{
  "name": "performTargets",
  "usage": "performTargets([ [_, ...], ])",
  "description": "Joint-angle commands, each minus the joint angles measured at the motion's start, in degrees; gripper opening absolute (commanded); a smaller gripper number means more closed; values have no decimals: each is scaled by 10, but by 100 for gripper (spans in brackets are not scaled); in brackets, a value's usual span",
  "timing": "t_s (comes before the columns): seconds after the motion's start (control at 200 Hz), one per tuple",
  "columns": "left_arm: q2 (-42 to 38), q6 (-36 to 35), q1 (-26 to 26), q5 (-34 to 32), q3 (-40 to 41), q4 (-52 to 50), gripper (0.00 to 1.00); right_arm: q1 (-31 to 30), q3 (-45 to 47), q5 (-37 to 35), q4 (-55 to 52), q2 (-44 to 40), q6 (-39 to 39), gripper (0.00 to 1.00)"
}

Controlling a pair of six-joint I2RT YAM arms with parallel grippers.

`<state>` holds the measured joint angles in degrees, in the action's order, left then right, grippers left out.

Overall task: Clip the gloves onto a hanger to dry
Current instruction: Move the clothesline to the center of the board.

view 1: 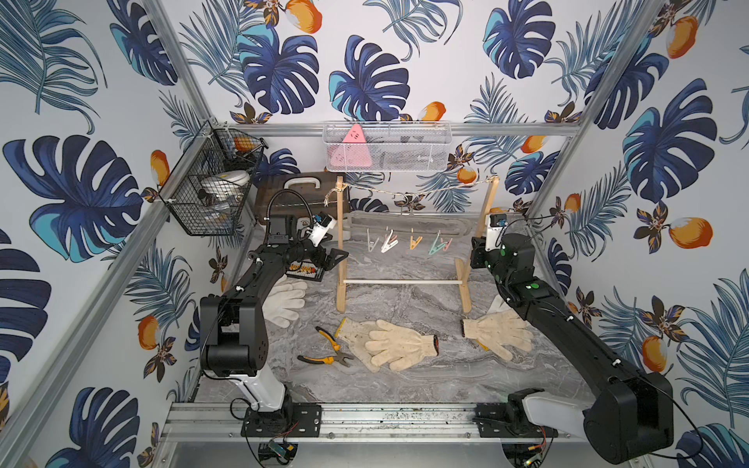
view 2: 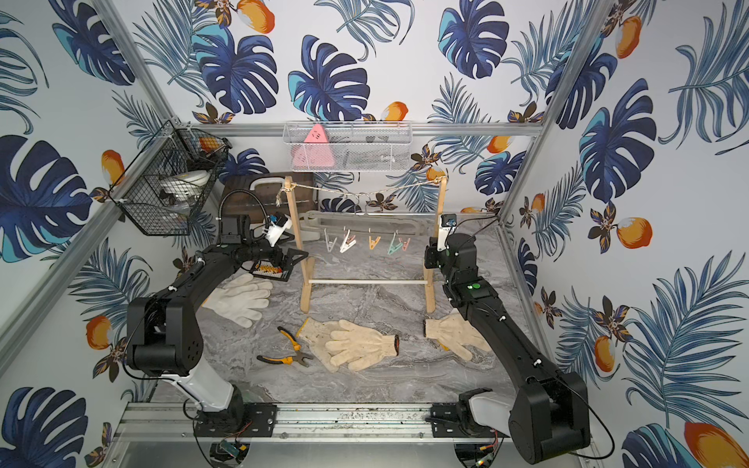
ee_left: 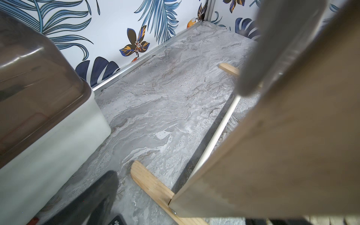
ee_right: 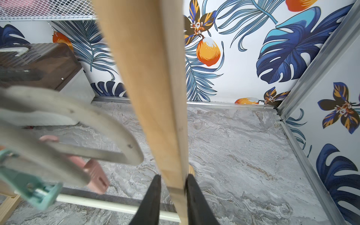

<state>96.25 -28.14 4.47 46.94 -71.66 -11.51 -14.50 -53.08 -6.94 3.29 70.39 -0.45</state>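
The gloves lie flat on the marble table in both top views: a cream pair point(view 1: 399, 344) in the middle, another glove point(view 1: 498, 330) under my right arm, and a white pair point(view 1: 285, 302) under my left arm. A pale hanger point(view 1: 405, 229) with several coloured clips point(view 1: 389, 243) hangs from twine on a wooden rack point(view 1: 342, 283). My left gripper point(view 1: 338, 256) stands open beside the rack's left post; one black finger point(ee_left: 97, 194) shows in the left wrist view. My right gripper point(ee_right: 172, 176) straddles the right post point(ee_right: 155, 87), with a thin gap beside one finger.
A pair of yellow-handled pliers point(view 1: 328, 336) point(view 1: 324, 360) lies left of the middle gloves. A small black tray point(view 1: 304, 269) sits by the left post. A brown box point(view 1: 292, 194) stands at the back left. A black wire basket point(view 1: 210, 182) and a white mesh basket point(view 1: 385, 146) hang on the walls.
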Motion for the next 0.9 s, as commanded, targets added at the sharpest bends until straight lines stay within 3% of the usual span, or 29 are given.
performTargets([
  [0.0,-12,19,1,-6,5,22,99,-1,-3,-15,-4,-7,9,38],
  [0.18,-35,24,1,-36,21,1,99,0,-11,-20,-35,-24,8,61],
  [0.51,-109,72,3,-129,63,-13,99,0,-30,23,-189,-116,-3,69],
  [0.71,-190,236,3,-185,98,9,99,0,-111,117,-306,-164,-1,72],
  [0.805,-232,329,-3,-203,106,-10,99,-1,-179,177,-364,-147,17,75],
  [0.896,-270,372,-20,-211,107,-48,99,-4,-230,237,-397,-117,54,77],
])
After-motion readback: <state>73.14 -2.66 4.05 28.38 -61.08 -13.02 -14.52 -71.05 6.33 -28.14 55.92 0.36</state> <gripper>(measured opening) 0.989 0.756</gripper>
